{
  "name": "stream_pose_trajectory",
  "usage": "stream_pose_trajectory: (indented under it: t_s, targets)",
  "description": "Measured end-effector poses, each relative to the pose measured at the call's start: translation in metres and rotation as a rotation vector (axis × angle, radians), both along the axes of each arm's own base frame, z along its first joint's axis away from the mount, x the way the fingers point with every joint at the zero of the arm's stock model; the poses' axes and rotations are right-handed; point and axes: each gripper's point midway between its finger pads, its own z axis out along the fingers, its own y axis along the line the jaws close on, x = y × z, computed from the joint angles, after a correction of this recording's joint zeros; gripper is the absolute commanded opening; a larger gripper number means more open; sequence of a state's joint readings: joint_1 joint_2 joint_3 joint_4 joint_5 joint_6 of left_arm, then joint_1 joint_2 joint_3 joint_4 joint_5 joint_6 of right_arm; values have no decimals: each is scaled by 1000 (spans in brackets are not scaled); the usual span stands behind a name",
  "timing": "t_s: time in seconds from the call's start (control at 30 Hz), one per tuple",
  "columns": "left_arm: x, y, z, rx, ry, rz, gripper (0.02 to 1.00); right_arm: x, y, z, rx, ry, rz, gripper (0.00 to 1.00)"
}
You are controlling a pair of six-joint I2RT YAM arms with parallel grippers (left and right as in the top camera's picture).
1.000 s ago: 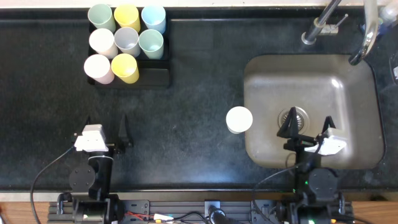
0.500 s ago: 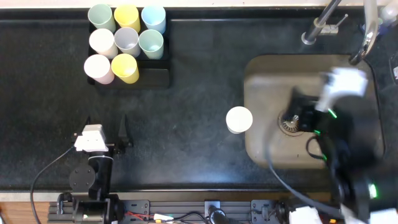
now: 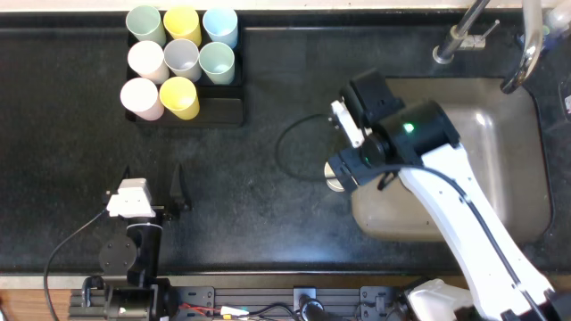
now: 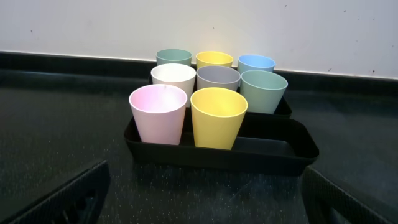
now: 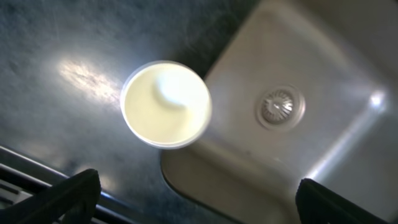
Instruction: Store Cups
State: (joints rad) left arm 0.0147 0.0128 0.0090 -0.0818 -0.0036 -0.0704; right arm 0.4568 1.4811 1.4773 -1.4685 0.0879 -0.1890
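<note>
A white cup (image 5: 166, 104) stands upright on the black counter, close against the sink's edge. My right gripper (image 5: 199, 208) hangs above it, open wide, and the cup is a little off from the middle between the fingers. From above, the right gripper (image 3: 357, 165) covers most of the cup (image 3: 333, 184). A black tray (image 3: 223, 111) at the back left holds several cups, among them a pink cup (image 4: 158, 114) and a yellow cup (image 4: 218, 116) in front; its front right spot is bare. My left gripper (image 3: 152, 185) stays low near the front, open, facing the tray (image 4: 273, 149).
The steel sink (image 3: 500, 98) with its drain (image 5: 280, 106) lies right of the white cup. A faucet (image 3: 464, 31) stands behind the sink. A dark cable loops over the counter (image 3: 294, 147) left of the right arm.
The right arm has swung left from over the sink, so its gripper is now above the white cup. The left arm has not moved.
</note>
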Motion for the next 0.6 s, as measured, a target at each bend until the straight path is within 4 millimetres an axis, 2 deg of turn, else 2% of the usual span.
stream_pose_trajectory:
  t_s: [0.07,0.17,0.37,0.5,0.6]
  targets:
    - [0,0,0,0,0,0,998,7,1,-8,21,25,-6,998]
    - [0,0,0,0,0,0,998,16,-9,-18,46,66,-37,998]
    - [0,0,0,0,0,0,998,25,-30,-20,127,98,-82,998]
    - [0,0,0,0,0,0,1000,32,-24,-24,162,73,-46,998]
    - [0,0,0,0,0,0,1000,30,-23,-41,164,88,-29,998]
